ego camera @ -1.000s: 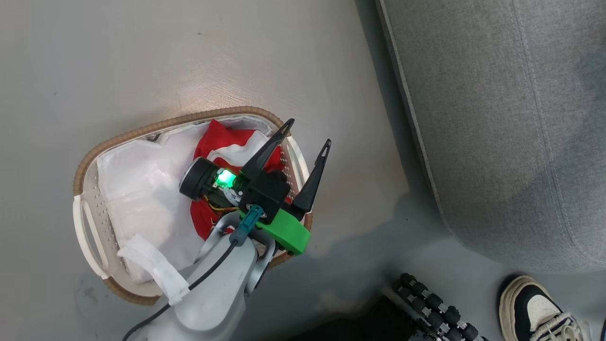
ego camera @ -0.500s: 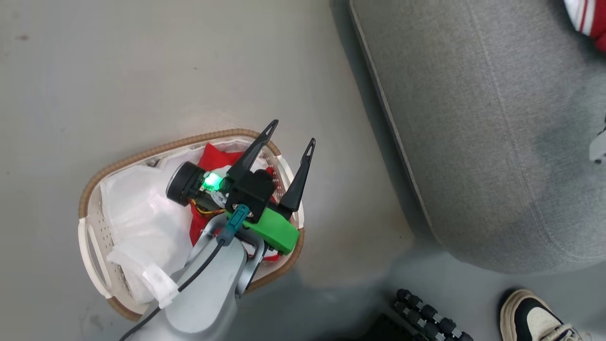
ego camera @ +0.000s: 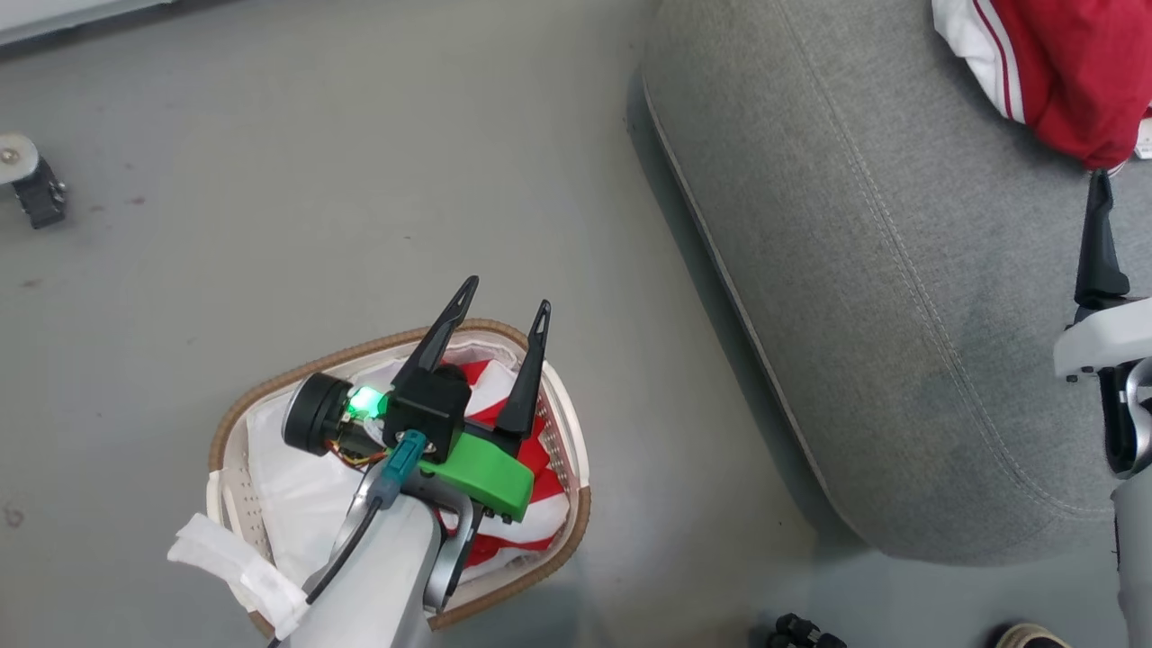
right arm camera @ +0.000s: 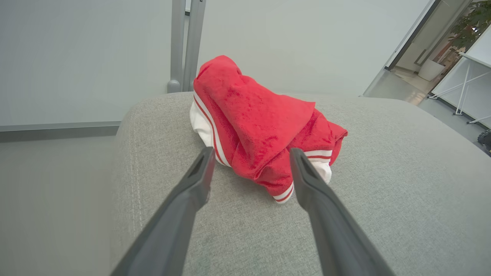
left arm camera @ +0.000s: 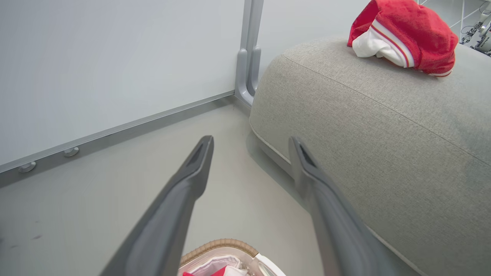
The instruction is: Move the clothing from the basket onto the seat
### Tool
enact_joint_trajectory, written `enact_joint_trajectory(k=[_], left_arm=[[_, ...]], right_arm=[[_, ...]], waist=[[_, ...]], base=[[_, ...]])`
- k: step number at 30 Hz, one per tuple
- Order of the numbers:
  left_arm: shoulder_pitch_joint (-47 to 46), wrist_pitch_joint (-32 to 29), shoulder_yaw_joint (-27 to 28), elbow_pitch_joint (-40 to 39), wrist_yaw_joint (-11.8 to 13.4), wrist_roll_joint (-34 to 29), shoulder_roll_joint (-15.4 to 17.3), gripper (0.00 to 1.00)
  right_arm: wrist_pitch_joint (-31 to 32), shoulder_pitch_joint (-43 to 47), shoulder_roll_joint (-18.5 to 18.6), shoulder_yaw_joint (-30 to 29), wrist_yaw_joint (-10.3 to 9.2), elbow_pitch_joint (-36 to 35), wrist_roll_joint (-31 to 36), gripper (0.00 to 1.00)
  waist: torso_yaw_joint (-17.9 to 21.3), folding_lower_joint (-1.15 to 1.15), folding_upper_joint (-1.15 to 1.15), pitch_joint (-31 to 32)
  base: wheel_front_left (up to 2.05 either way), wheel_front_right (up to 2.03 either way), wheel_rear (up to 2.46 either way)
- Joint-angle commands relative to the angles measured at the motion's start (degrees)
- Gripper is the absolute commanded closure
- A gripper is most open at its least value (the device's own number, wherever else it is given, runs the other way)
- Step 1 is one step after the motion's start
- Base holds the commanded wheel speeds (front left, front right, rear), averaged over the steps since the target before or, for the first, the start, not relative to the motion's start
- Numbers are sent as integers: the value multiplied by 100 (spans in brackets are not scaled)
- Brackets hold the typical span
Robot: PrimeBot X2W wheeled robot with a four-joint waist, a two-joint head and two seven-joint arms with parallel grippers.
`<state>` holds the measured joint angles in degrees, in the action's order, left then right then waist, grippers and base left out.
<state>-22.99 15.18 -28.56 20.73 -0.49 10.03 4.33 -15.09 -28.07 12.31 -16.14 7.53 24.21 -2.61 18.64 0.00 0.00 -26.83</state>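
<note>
while one red-and-white garment (right arm camera: 261, 126) is seen bunched up on top of the grey seat (right arm camera: 383, 172), close to its rounded end, a second garment (ego camera: 540, 454) is left down in the basket (ego camera: 567, 432), crumpled toward the side nearest the seat and lying on the white liner (ego camera: 288, 477). the basket is parked on the grey floor (ego camera: 270, 180), just beside the seat but not touching it. the left gripper (ego camera: 506, 293) is held above the basket with both dark fingers spread wide and nothing caught between them; from the left wrist view its tips are pointed out over the basket's brown rim toward the floor and the seat's edge. the right gripper (right arm camera: 251, 150) is found over the seat, also wide open with nothing pinched, and the garment's striped hem is framed right between its tips from the right wrist view. whether the tips are actually touching the fabric can't be told, though in the head view the one finger that is visible ends right at the garment's lower edge. white panels and thin red-and-white stripe trim can be made out on both pieces, no lettering to be read from these angles. a small caster (ego camera: 27, 180) is spotted on the floor, well apart from everything else.
</note>
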Motion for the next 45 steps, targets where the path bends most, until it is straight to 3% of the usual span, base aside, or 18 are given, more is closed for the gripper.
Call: enact_joint_trajectory(k=[1, 12, 20, 32, 45], left_arm=[[138, -5, 57, -20, 0, -21, -8, 0], [767, -4, 978, -237, 244, 36, -74, 0], [1279, -5, 1699, -274, 286, -17, -94, 0], [2122, -5, 2444, -486, 119, -196, -128, 0], [2703, -5, 2607, -625, 100, -101, -140, 0]], right_arm=[[-10, 127, -29, 55, -8, -92, -81, 0], [-10, 488, -140, 756, -8, -525, -312, 0], [-10, 979, -147, 1048, -8, -687, -498, 0], [-10, 1741, -296, 1256, -8, -721, -657, 0], [-10, 2478, -560, 1208, -8, -788, -644, 0]], waist=[[-235, 0, 0, 441], [-828, 0, 0, 1259], [-1213, 0, 0, 1773], [-1364, 0, 0, 2313], [-1360, 0, 0, 2692]], base=[[0, 0, 0], [0, 0, 0], [0, 0, 0], [0, 0, 0], [0, 0, 0]])
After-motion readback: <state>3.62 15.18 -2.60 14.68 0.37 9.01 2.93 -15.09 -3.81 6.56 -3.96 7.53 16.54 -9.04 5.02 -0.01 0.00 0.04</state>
